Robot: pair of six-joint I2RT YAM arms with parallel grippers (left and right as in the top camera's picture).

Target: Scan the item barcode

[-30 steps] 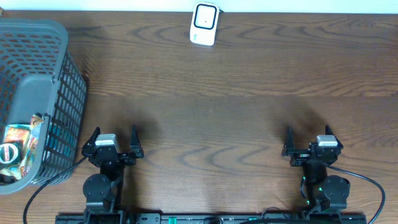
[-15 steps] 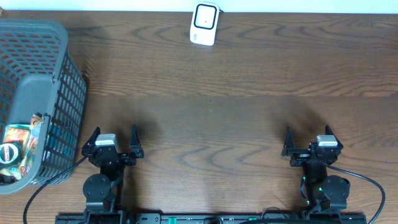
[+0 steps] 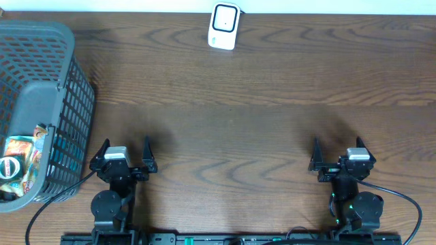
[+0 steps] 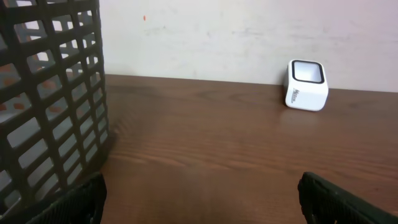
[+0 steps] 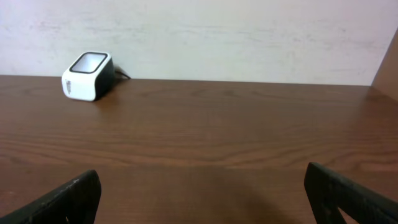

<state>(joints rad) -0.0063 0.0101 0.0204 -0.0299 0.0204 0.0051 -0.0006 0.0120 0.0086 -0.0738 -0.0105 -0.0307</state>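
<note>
Both wide open and empty: left tool (image 3: 126, 144), right tool (image 3: 338, 144), parked at near edge of surface (image 3: 238, 102). Colourful packet (image 3: 24, 146) lying inside grey basket (image 3: 75, 102), far left, near left tool. White scanner (image 3: 224, 26) at far edge, well apart from both.
</note>
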